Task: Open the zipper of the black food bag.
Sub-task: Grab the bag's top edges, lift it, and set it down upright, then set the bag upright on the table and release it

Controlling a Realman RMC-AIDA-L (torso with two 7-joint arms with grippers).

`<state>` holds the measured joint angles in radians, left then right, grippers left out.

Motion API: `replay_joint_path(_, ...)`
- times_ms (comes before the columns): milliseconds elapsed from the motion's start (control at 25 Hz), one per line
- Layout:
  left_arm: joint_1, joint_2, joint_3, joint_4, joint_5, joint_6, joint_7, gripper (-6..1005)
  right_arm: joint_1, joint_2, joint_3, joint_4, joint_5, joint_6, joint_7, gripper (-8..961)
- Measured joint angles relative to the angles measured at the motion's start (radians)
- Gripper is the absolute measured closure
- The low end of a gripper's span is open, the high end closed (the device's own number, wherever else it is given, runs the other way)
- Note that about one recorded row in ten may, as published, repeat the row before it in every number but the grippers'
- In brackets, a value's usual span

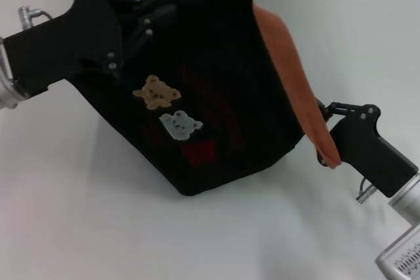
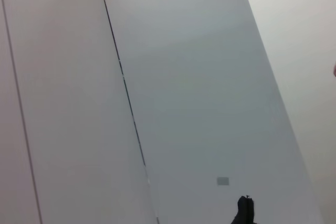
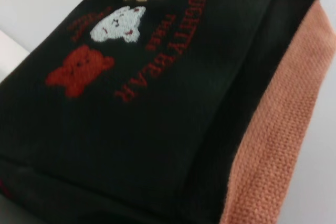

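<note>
Because it is soft cloth, the bag [image 1: 216, 90] will likely sag and shift under any pull; it looks light and limp, tilted on the white bench [image 1: 79, 214], so one side wants pinning while the slider is drawn. Nearest, the right gripper [image 1: 326, 113] sits at the orange handle [image 1: 302, 96] on the bag's right side; its jaws are closed on the handle. Farther back, the left gripper [image 1: 141, 14] holds the bag's upper left, jaws closed too. No zipper shows; it probably runs along the far top edge.
</note>
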<state>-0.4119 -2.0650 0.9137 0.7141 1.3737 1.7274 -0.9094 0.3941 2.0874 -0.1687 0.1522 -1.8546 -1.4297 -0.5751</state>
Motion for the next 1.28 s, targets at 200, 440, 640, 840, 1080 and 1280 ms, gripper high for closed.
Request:
replay_joint_path(200,0.022,0.0,-0.015,-0.001,0.0,0.002,0.003,903,-0.01,0.0,0.0,-0.005,0.0,-0.003,0.008,852)
replay_joint_path(440,0.038,0.0,-0.018,-0.025,-0.002,0.002,0.023,903,-0.006,0.0,-0.001,-0.007,0.0,-0.003,0.038,845)
replay_joint_path(640,0.04,0.002,-0.035,-0.07,-0.003,0.002,0.049,904,0.0,-0.001,-0.002,-0.015,0.0,-0.019,0.115,839)
replay_joint_path(840,0.053,0.002,-0.081,-0.11,-0.003,0.003,0.066,905,0.002,-0.004,0.0,-0.056,0.0,-0.103,0.274,833)
replay_joint_path(1080,0.094,0.003,-0.216,-0.249,-0.002,0.005,0.127,905,0.026,-0.003,0.014,-0.119,0.009,-0.151,0.511,728)
replay_joint_path(1280,0.141,0.0,-0.344,-0.371,-0.002,-0.006,0.149,904,0.038,-0.003,0.031,-0.124,0.01,-0.144,0.532,488)
